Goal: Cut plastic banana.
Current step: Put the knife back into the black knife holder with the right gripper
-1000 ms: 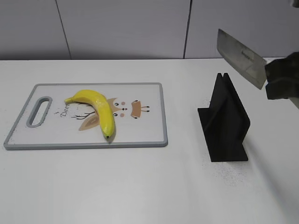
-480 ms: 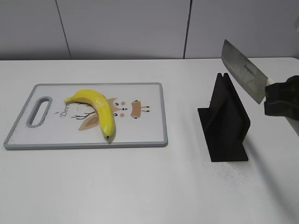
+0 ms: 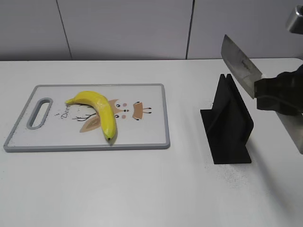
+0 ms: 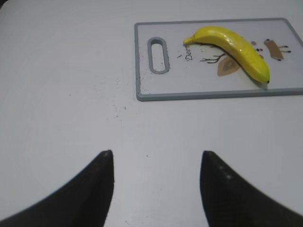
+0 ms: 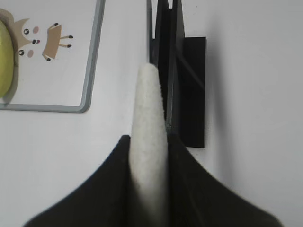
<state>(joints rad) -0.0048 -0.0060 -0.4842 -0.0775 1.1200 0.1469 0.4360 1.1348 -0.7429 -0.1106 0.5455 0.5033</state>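
The yellow plastic banana [image 3: 98, 111] lies curved on the grey-rimmed cutting board [image 3: 151, 123], dark tip toward the front. It also shows in the left wrist view [image 4: 234, 47] and, as a sliver, at the left edge of the right wrist view [image 5: 4, 59]. My right gripper [image 3: 277, 94] is shut on the handle of a cleaver knife [image 3: 240, 65], held in the air above the black knife stand [image 3: 227, 120], blade pointing up and left. In the right wrist view the pale handle [image 5: 149, 137] sits between the fingers. My left gripper [image 4: 156, 158] is open and empty, over bare table short of the board.
The black knife stand [image 5: 177, 71] stands on the white table right of the board [image 5: 71, 71]. The board [image 4: 142, 71] has a slot handle at its left end. A grey panelled wall runs behind the table.
My right gripper has moved left and slightly down with the knife, still to the right of the stand. The banana and board have not moved.
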